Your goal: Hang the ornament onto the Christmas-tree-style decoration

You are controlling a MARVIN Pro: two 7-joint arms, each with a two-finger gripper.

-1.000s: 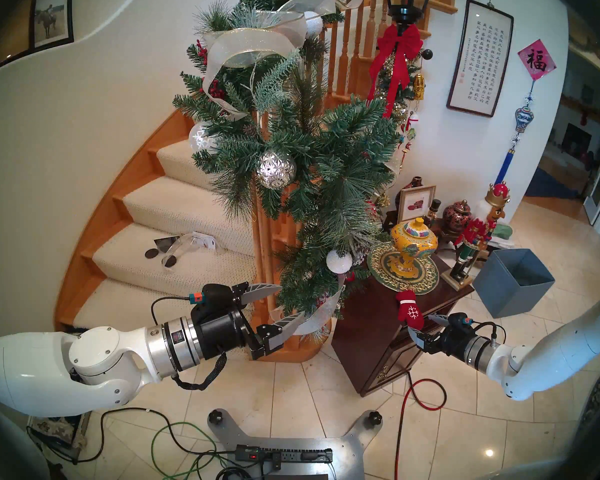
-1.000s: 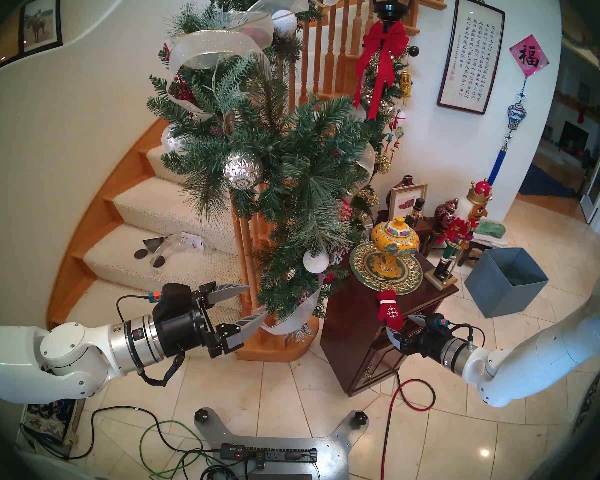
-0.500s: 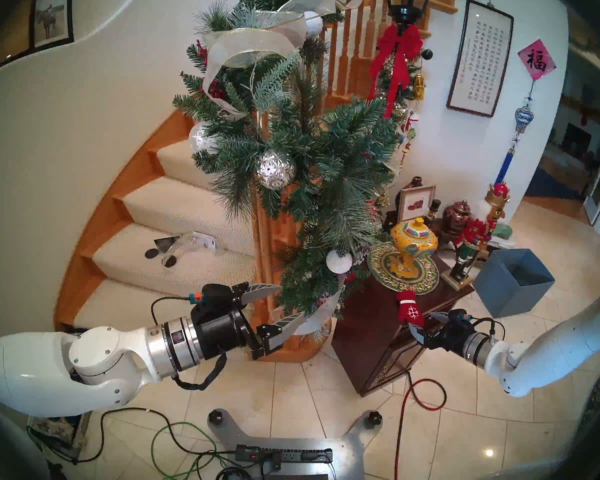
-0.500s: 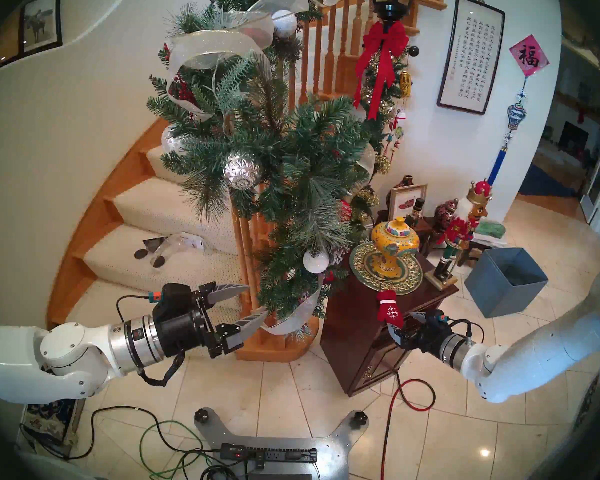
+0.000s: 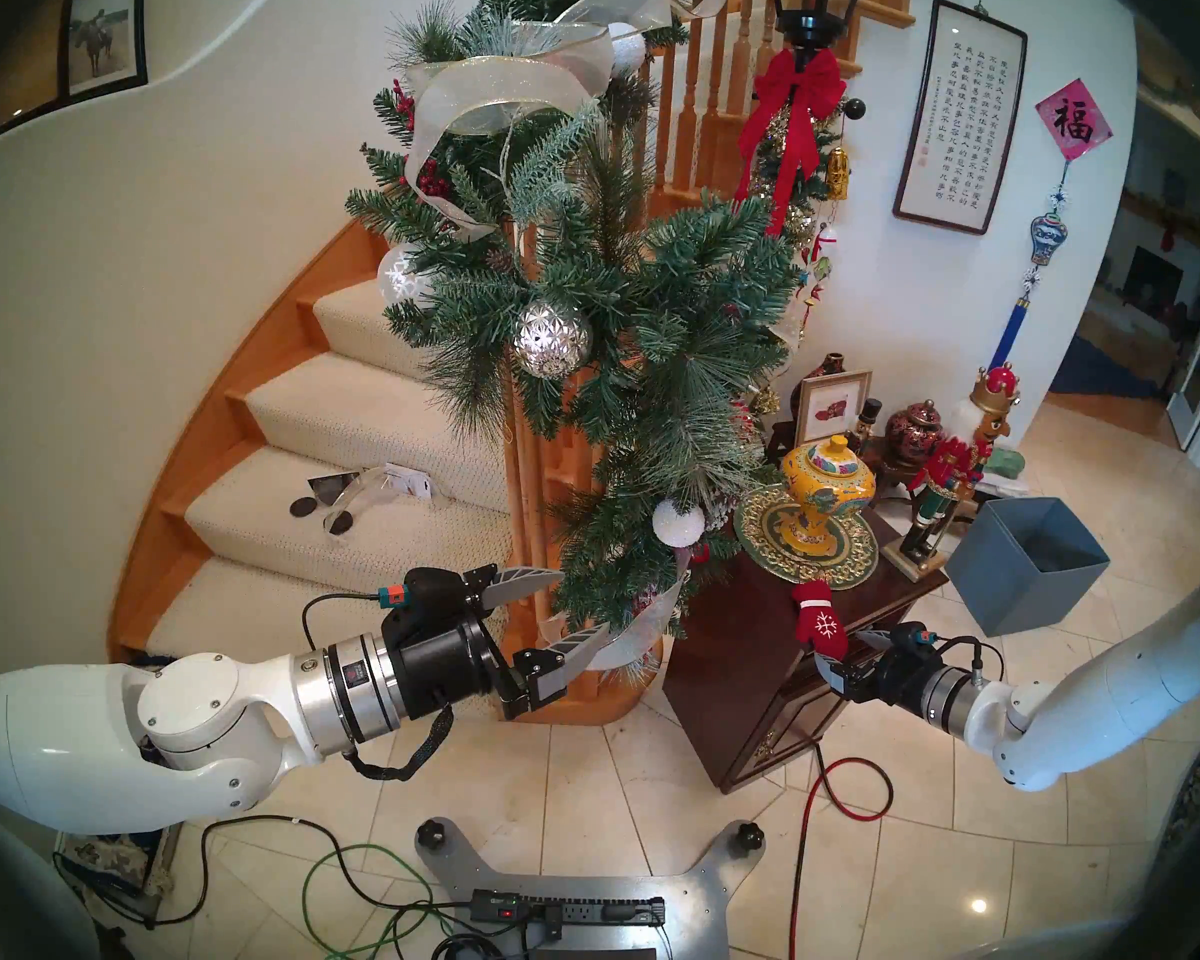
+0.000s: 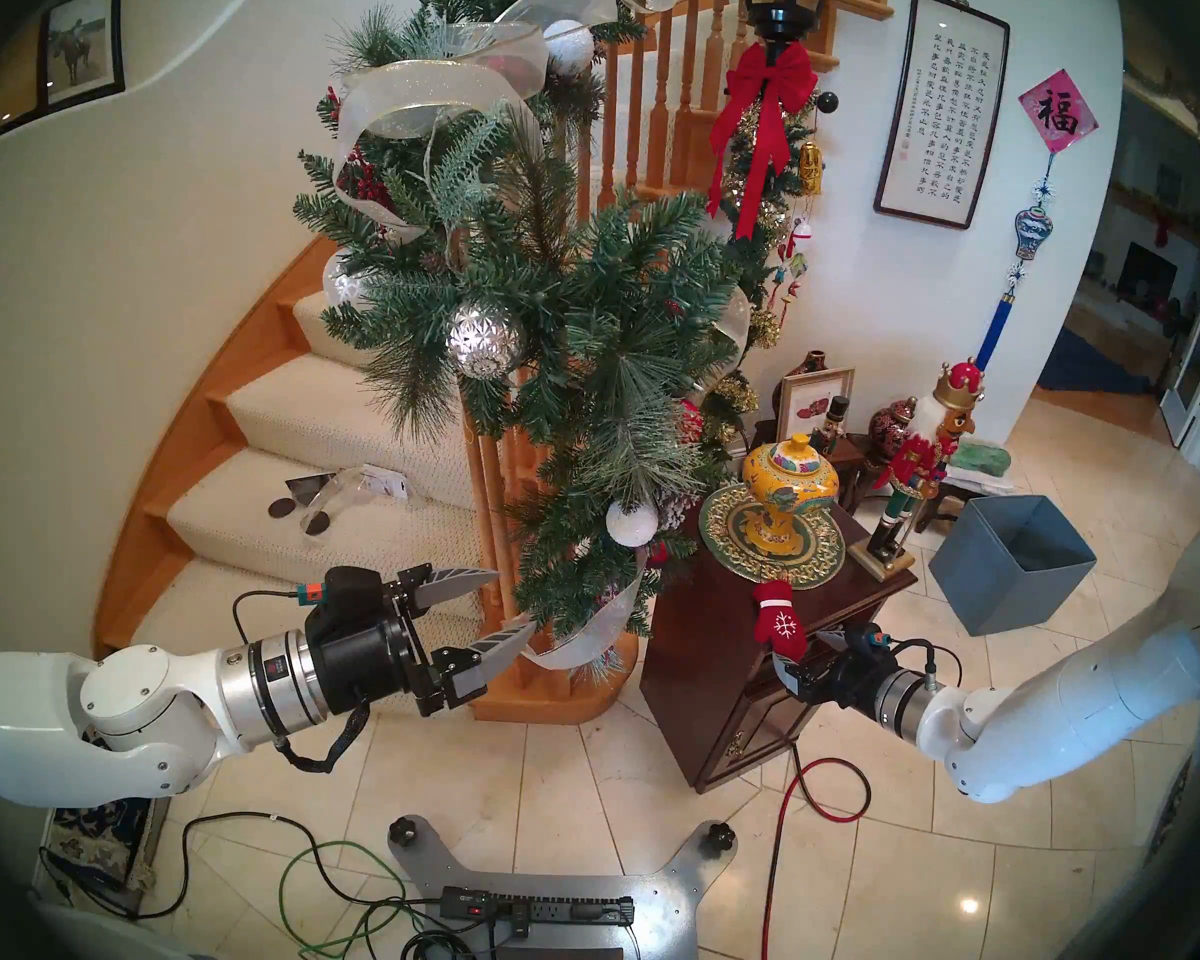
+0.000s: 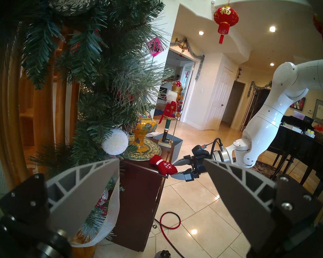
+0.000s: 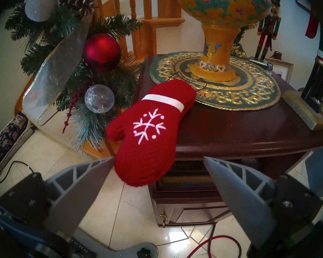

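Red felt: the mitten lies on the corner of a dark wooden cabinet, its fingertip end hanging over the front edge, its cuff against a green-and-gold mat under a yellow vase. The right gripper is spread wide and empty, its fingers flanking the overhanging end without clear contact. The left gripper is also spread and empty, held near the low end of the garland.

Risks, as I judge them: the mitten sits half off the edge, so a nudge from either finger before they close could tip it to the floor. A grip on the soft fingertip end may let it slip or swing. The thin loop lies across the mat beside the vase's foot; a quick pull could snag it there.

Hard to make out: most of the loop, which shows only in the right wrist view as a faint dark thread, and any free branch tip on the garland to take it.
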